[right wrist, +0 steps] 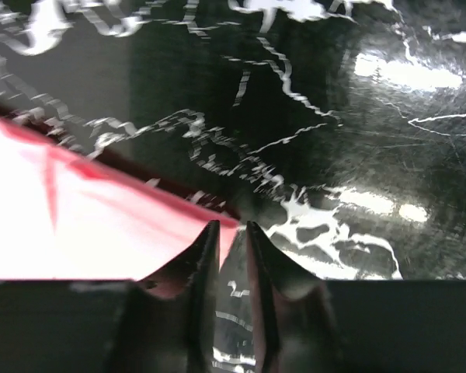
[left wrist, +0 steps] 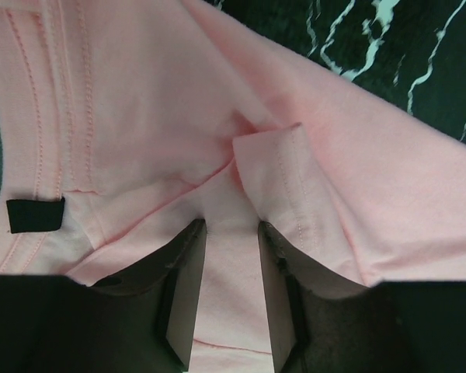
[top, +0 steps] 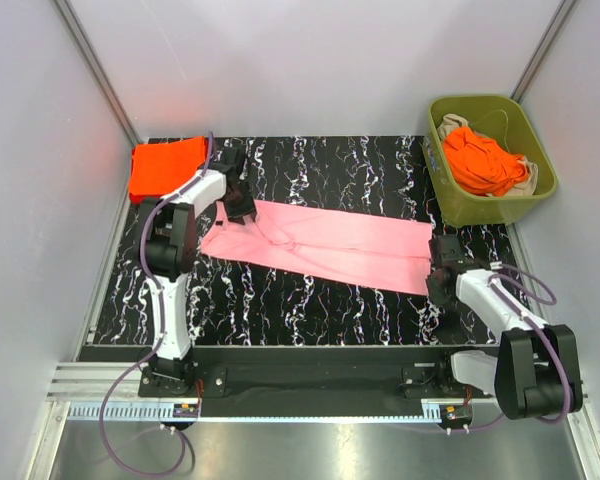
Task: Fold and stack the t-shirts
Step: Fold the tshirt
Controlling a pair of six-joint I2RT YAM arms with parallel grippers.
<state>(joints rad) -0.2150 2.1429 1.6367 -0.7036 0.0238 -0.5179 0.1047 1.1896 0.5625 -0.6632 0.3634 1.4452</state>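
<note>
Pink t-shirt (top: 325, 245) stretched between left end effector (top: 238, 208), right end effector (top: 442, 268).

Black marbled table (top: 320, 310): pink t-shirt (top: 330, 240) spread, folded orange t-shirt (top: 165, 165), olive bin (top: 540, 190).

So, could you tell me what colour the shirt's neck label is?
Black; the neck label shows best in the left wrist view.

Right wrist view motion-blurred; pink shirt (right wrist: 78, 225) overexposed, cut off at left edge.
</note>
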